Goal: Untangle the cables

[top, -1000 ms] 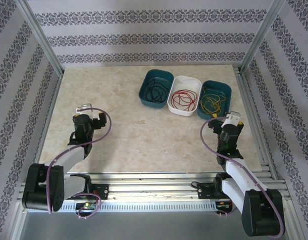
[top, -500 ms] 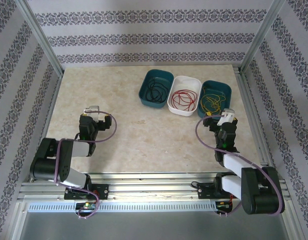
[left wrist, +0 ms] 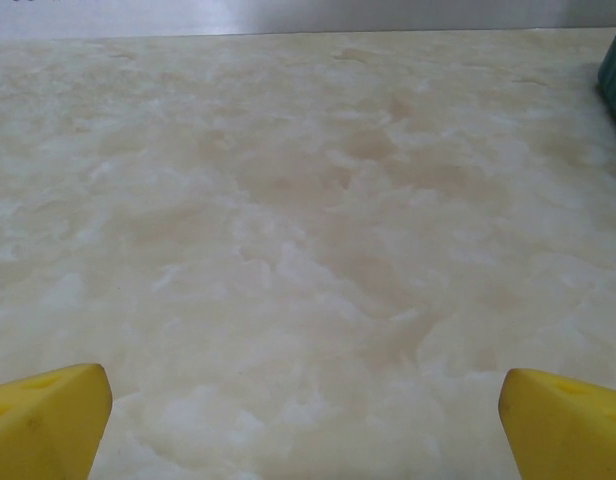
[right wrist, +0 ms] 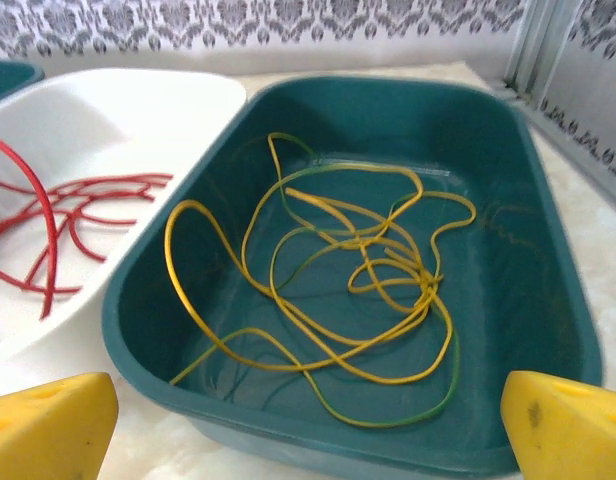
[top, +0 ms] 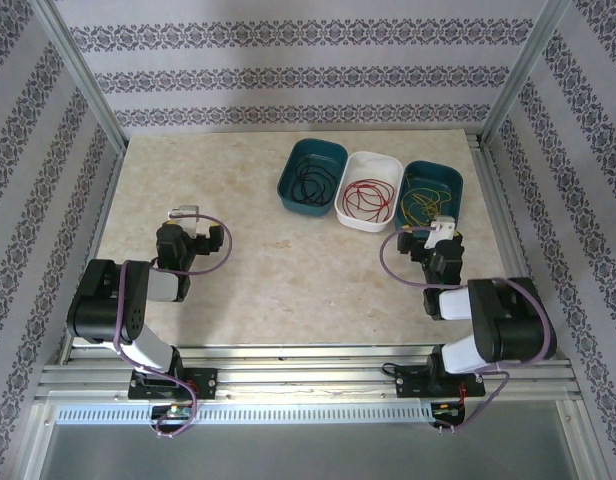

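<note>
Pale marble-look counter [top: 278, 275], mostly bare, boxed in by walls [top: 308, 75] with grey floral-striped paper and metal corner posts [top: 80, 70]; slotted metal rail [top: 308, 375] along the near edge. Three tubs sit in a row, touching, at back right: dark teal tub [top: 288, 170] with black cable [top: 310, 182], white tub [right wrist: 108, 120] with red cable [top: 366, 197], second teal tub [right wrist: 528, 300] with yellow cable [right wrist: 423, 288], each loosely looped in its own tub. On the left, left tool [left wrist: 308, 418] sits low over bare counter, yellow fingertips [left wrist: 48, 415] spread wide, empty. On the right, right tool [right wrist: 308, 425] faces the second teal tub from just in front, also spread wide, empty
</note>
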`<state>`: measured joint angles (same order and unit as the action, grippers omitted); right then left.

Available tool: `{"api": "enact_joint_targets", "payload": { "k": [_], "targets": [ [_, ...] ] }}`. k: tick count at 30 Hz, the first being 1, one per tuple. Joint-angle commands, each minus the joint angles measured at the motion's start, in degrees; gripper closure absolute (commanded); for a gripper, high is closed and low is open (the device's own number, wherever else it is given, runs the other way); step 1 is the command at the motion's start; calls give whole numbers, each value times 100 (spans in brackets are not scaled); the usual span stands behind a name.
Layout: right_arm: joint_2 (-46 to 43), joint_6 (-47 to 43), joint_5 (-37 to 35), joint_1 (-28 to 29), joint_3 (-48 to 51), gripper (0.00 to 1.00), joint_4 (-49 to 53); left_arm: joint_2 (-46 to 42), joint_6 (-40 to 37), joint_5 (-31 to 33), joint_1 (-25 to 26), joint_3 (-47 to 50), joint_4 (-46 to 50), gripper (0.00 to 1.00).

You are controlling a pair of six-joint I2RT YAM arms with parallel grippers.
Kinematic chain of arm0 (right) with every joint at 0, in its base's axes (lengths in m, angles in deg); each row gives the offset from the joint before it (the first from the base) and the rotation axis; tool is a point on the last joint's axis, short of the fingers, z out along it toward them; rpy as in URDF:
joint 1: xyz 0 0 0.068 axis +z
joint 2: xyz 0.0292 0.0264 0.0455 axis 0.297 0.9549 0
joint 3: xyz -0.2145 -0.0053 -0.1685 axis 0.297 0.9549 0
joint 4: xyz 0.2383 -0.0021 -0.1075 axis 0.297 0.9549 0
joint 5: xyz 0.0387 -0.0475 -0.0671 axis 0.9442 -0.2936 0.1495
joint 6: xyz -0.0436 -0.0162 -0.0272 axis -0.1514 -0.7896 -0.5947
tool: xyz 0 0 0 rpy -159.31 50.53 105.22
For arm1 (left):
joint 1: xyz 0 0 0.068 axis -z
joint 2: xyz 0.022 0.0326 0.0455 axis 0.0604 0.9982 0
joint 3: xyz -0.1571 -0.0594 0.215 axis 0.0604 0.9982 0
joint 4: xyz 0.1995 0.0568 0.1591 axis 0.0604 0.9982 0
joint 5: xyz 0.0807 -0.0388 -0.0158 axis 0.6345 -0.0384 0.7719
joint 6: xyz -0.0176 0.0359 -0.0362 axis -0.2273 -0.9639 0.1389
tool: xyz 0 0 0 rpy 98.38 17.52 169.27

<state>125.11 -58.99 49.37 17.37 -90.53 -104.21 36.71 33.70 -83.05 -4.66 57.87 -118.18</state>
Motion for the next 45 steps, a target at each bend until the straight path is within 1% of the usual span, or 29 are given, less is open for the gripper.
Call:
{"api": "enact_joint_targets", "payload": {
  "k": [1, 3, 7, 11, 13, 20, 25, 45],
  "targets": [
    [345, -93, 318, -44, -199, 2, -772, -18, -15, -88, -58, -40, -18, 1],
    [211, -157, 418, -36, -305, 2, -355, -3, -5, -62, -59, -26, -55, 1],
    [322, -150, 538, -36, -333, 2, -479, -15, 1, -64, -59, -30, -43, 1],
    [272, -460, 1587, -51, -643, 2, 159, -10, 3, -57, -58, -32, -43, 1],
    [315, -408, 1867, -162, -645, 2, 95, -7, 0, -59, -59, -32, -38, 1],
    [301, -426, 1921, -168, -596, 2, 19, -14, 5, -57, -57, -30, -35, 1],
    [305, -383, 1763, -164, -666, 2, 142, -10, -2, -57, -57, -33, -36, 1],
    [306, -385, 1768, -159, -674, 2, 149, -8, -7, -49, -57, -41, -29, 1]
  ]
}}
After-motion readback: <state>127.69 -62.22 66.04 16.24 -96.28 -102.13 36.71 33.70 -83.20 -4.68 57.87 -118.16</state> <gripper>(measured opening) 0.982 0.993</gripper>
